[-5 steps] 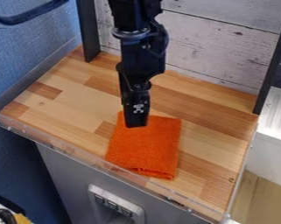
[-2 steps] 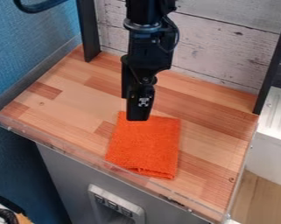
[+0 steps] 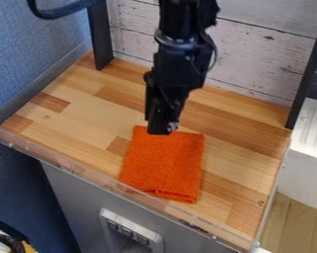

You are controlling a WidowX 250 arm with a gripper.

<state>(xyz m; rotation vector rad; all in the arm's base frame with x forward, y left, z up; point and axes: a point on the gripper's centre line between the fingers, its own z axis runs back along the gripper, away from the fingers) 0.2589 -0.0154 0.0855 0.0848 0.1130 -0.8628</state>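
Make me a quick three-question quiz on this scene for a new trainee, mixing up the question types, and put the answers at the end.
1. Multiple choice: Which thing is nearest the gripper?
A) a metal spoon
B) an orange cloth
C) a green bowl

2. True or false: The cloth lies flat on the wooden counter.

3. Fill in the blank: The wall at the left of the picture is ____ in colour.

Key: 1: B; 2: true; 3: blue.

Cloth on the wooden counter — plank wall behind
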